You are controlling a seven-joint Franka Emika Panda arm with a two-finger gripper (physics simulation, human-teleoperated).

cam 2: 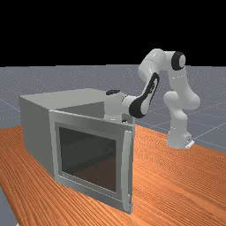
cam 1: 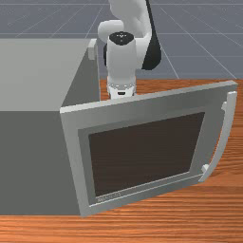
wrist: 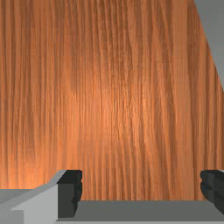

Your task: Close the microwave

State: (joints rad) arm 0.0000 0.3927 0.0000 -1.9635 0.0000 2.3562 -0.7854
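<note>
A grey microwave (cam 1: 33, 156) stands at the front view's left, its door (cam 1: 142, 97) swung wide open toward the front view's right. The door's curved handle (cam 1: 227, 133) is on its free edge. My gripper (cam 1: 121, 92) is behind the door, near the microwave's opening, its lower part hidden by the door. In the far view the gripper (cam 2: 115, 118) is also behind the door (cam 2: 90, 122), with the microwave (cam 2: 37, 128) at its left. In the wrist view the gripper (wrist: 141, 188) is open, with wide space between its fingers and nothing held.
The wood table (cam 1: 171, 213) lies under the microwave and door. In the wrist view, a grey surface (wrist: 214, 30) reaches in at one corner, and a grey strip (wrist: 144, 211) runs across beside the fingertips.
</note>
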